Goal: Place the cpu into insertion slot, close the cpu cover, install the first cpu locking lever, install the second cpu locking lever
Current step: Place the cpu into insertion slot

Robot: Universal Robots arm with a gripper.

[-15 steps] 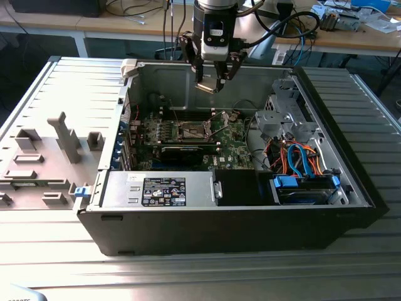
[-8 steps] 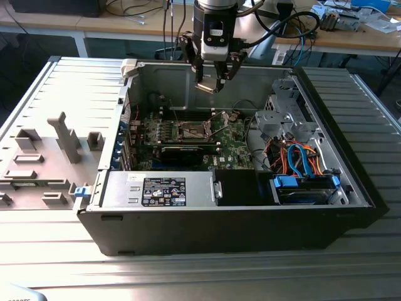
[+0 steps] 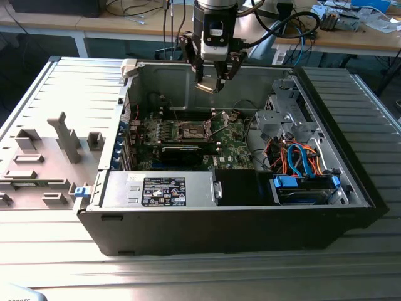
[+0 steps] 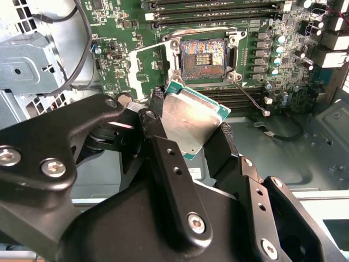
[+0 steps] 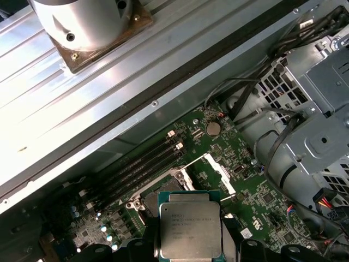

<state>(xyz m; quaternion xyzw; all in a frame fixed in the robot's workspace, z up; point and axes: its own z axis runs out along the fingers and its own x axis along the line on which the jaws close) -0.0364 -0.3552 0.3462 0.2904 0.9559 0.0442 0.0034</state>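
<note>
High above the open computer case (image 3: 188, 238), the gripper (image 3: 213, 80) is closed on the cpu (image 5: 190, 224), pinching its opposite edges, while the empty insertion slot (image 4: 203, 54) lies uncovered well below it on the green board (image 4: 117, 33).

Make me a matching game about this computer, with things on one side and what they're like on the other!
Things:
1 cpu
2 insertion slot
3 circuit board
4 flat cables

Descriptions:
A green
B empty
C blue
D gripped by the tool

Pairs: 1-D, 2-B, 3-A, 4-C
</note>
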